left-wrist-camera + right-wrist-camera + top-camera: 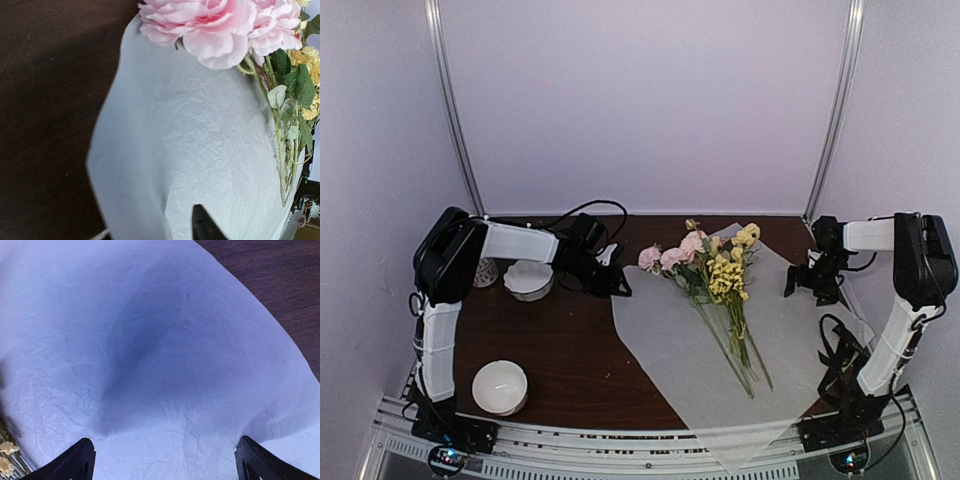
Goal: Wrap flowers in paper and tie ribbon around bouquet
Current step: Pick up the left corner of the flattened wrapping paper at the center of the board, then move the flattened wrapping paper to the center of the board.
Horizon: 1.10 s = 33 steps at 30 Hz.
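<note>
Flowers: the flowers (715,270) (200,25) lie on the paper; we see the pink and yellow blooms pointing toward the far wall and the thin green stems running toward the near edge.
Paper: the paper (670,350) (200,150) (150,340) is spread over the right half of the table (570,350); it is white and finely creased; one corner reaches past the table's near edge.
Left gripper: the left gripper (615,280) sits at the paper's far left edge, just beside the pink blooms; in the wrist view we make out only one dark fingertip (202,225) over the sheet; we cannot tell whether the jaws are spread or pinching the paper.
Right gripper: the right gripper (810,280) (165,440) hangs above the paper's right side; we see its fingers spread wide with only the sheet below.
Bowls: the far bowl (528,280) stands beside the left arm's forearm; the near bowl (500,387) stands by the near left corner; both are white and apart from the paper.
</note>
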Each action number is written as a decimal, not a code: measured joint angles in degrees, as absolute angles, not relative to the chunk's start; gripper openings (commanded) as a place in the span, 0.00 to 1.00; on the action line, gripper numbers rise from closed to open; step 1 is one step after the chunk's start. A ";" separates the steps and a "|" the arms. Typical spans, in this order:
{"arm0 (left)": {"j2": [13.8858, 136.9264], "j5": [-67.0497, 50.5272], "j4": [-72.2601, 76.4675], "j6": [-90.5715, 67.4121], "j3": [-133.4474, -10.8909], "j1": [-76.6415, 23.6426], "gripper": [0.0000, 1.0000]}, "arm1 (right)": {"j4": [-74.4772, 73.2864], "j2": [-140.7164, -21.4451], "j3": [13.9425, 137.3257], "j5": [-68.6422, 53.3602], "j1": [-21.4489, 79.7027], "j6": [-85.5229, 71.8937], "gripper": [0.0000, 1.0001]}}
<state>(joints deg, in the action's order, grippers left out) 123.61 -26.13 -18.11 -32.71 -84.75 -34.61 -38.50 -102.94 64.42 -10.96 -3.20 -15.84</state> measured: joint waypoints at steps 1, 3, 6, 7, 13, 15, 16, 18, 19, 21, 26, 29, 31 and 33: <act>123.76 -26.22 -18.13 -32.75 -84.75 -34.63 0.00 | -38.39 -102.94 64.42 -11.27 -3.20 -15.84 1.00; 123.76 -26.22 -18.06 -32.86 -84.75 -34.61 0.00 | -38.22 -102.94 64.42 -11.77 -3.20 -15.84 1.00; 123.74 -25.98 -17.58 -33.17 -84.77 -34.46 0.00 | -38.19 -103.02 64.45 -12.03 -3.20 -15.81 1.00; 123.74 -25.69 -17.43 -33.54 -84.73 -34.28 0.00 | -38.26 -103.18 64.55 -12.05 -3.20 -15.81 1.00; 118.52 -21.10 -10.26 -38.11 -76.07 -29.21 0.00 | -39.70 -103.85 67.13 -12.25 -2.48 -15.73 1.00; 116.27 -19.22 -8.54 -39.13 -72.73 -26.61 0.00 | -40.49 -103.85 68.75 -12.27 -1.80 -15.62 1.00; 115.00 -18.04 -7.31 -39.64 -70.91 -25.23 0.00 | -40.75 -103.85 69.60 -12.29 -1.37 -15.57 1.00; 112.03 -15.70 -5.52 -40.29 -67.00 -22.72 0.00 | -41.06 -103.83 71.07 -12.25 -0.45 -15.51 1.00; 110.37 -14.41 -4.49 -40.56 -64.97 -21.61 0.00 | -41.12 -103.77 71.55 -12.25 0.05 -15.46 1.00; 107.66 -12.38 -3.18 -40.95 -61.95 -20.53 0.00 | -41.43 -103.46 71.88 -12.14 1.02 -15.40 1.00; 103.18 -10.09 0.10 -41.28 -57.60 -20.60 0.00 | -42.92 -101.67 70.78 -11.07 2.81 -15.31 1.00; 102.30 -10.00 1.98 -41.47 -56.14 -20.73 0.00 | -43.51 -100.05 67.85 -10.48 3.16 -14.98 0.99; 102.24 -10.02 2.63 -41.60 -55.53 -20.73 0.00 | -44.29 -100.25 66.46 -10.96 3.16 -14.61 0.96; 102.24 -10.11 2.94 -41.74 -55.27 -20.73 0.00 | -45.19 -101.86 66.30 -12.01 3.27 -13.91 0.96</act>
<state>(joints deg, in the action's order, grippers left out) 102.24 -10.11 2.94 -41.74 -55.27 -20.73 -45.19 -101.86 66.30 -12.01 3.27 -13.91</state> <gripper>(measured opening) 0.012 0.967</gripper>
